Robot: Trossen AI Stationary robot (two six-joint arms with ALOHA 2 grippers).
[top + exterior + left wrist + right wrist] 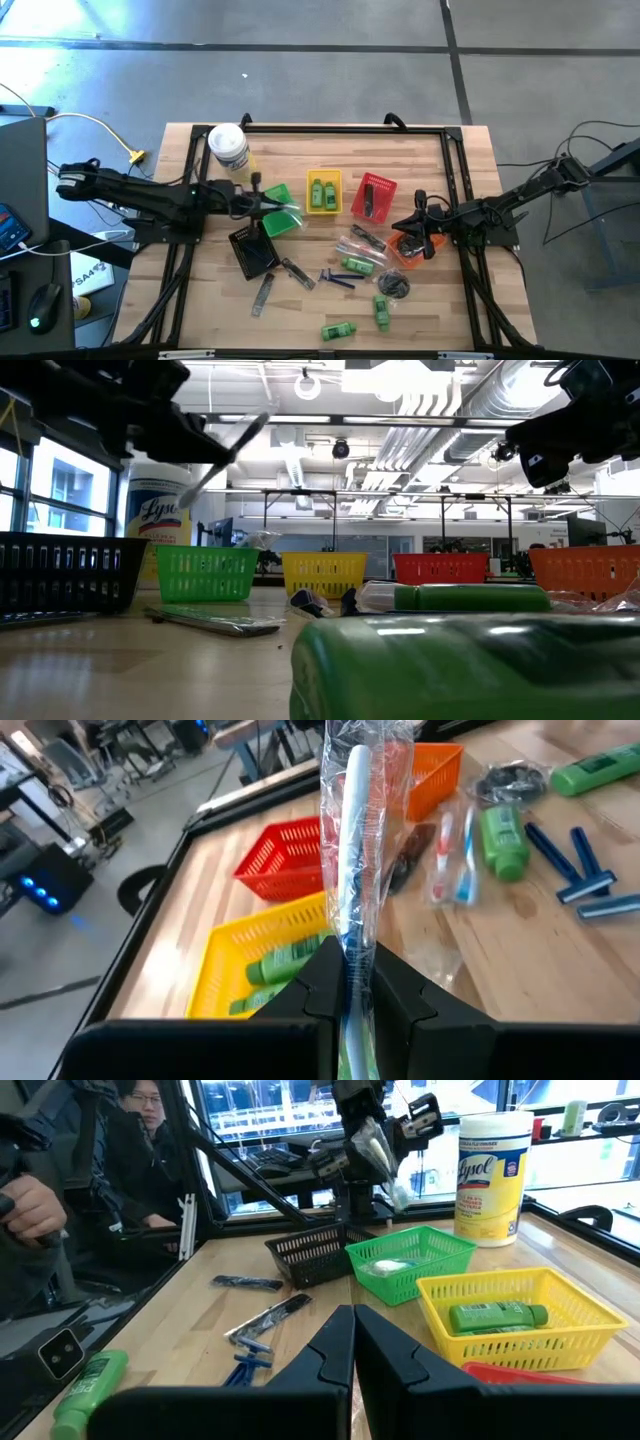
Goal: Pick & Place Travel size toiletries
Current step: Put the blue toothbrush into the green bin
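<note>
Over green basket [279, 196]: left gripper [358, 982] pinching wrapped toothbrush [356, 840] (upright)

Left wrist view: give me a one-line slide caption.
Left gripper shut on a wrapped toothbrush, held above the green basket.

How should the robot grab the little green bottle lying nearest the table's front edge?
Probably around the middle of the green bottle, coming straight down from above. It lies flat on its side on the table, so the fingers can close across its narrow width.
</note>
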